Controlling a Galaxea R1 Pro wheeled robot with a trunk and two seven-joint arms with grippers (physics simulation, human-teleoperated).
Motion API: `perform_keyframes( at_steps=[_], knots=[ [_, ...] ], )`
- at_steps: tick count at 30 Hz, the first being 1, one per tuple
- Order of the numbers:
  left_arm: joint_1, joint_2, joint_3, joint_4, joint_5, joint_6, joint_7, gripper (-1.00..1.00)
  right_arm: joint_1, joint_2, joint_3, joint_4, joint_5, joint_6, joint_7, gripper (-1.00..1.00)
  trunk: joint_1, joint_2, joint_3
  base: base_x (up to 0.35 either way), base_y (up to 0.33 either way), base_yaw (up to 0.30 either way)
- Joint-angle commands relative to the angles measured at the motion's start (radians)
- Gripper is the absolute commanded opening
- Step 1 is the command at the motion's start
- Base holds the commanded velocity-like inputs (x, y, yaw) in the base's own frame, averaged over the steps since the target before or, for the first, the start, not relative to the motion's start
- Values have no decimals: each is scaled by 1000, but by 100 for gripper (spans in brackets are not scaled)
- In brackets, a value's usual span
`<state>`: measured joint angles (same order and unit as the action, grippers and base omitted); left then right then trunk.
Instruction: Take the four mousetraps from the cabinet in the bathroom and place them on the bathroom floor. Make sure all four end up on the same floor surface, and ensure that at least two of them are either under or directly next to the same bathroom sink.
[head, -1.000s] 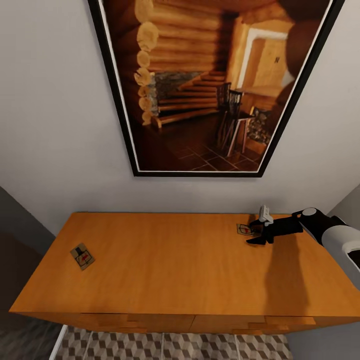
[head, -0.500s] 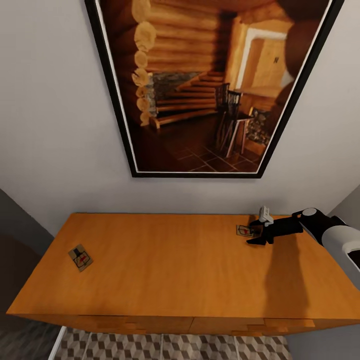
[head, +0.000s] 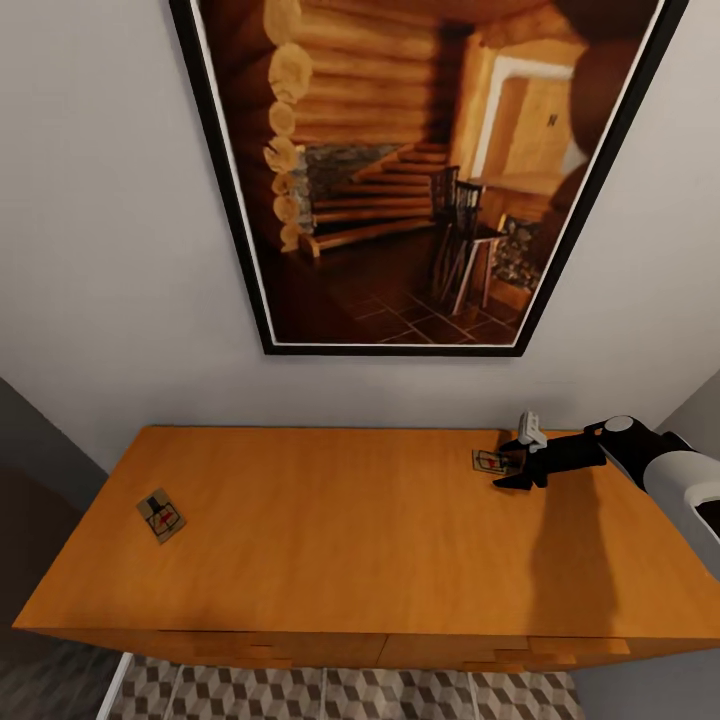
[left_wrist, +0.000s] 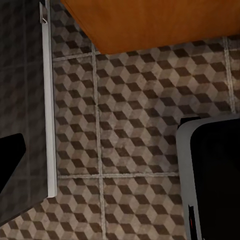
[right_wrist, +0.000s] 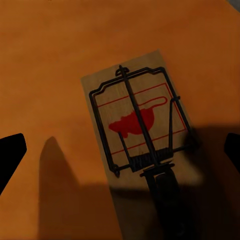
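Two mousetraps lie on top of the orange-brown cabinet (head: 350, 540). One mousetrap (head: 162, 515) sits near its left end. The other mousetrap (head: 490, 461) is at the back right, and my right gripper (head: 512, 466) hovers right at it. In the right wrist view this trap (right_wrist: 137, 122), tan with a red spot and dark wire, lies between the wide-apart fingertips (right_wrist: 11, 152); the right gripper (right_wrist: 121, 150) is open and holds nothing. My left gripper (left_wrist: 120, 150) hangs low over the cube-patterned bathroom floor (left_wrist: 140, 130), one black finger (left_wrist: 10, 150) at the frame's edge.
A large framed picture of a log cabin interior (head: 420, 170) hangs on the wall behind the cabinet. Cube-patterned floor (head: 340, 695) shows below the cabinet's front. The left wrist view has a cabinet corner (left_wrist: 150, 20), a white strip (left_wrist: 48, 100) and my grey-black base (left_wrist: 210, 175).
The head view shifted very slightly a second ago. The right gripper stays at the right mousetrap, and both traps lie where they were.
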<state>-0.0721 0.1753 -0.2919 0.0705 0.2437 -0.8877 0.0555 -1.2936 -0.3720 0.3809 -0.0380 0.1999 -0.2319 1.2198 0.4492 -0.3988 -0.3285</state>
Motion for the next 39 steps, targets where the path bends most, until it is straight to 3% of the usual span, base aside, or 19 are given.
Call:
perform_keyframes(
  at_steps=[1, 39],
  knots=[
    [-2, 0, -9, 3, 2, -5, 6, 100, 0, -1, 57, 2, 21, -7, -2, 100, 1, -1, -2, 0, 0, 0],
    [-2, 0, -8, 3, 2, -5, 6, 100, 0, -1, 58, 3, 21, -7, -2, 100, 1, -1, -2, 0, 0, 0]
  ],
)
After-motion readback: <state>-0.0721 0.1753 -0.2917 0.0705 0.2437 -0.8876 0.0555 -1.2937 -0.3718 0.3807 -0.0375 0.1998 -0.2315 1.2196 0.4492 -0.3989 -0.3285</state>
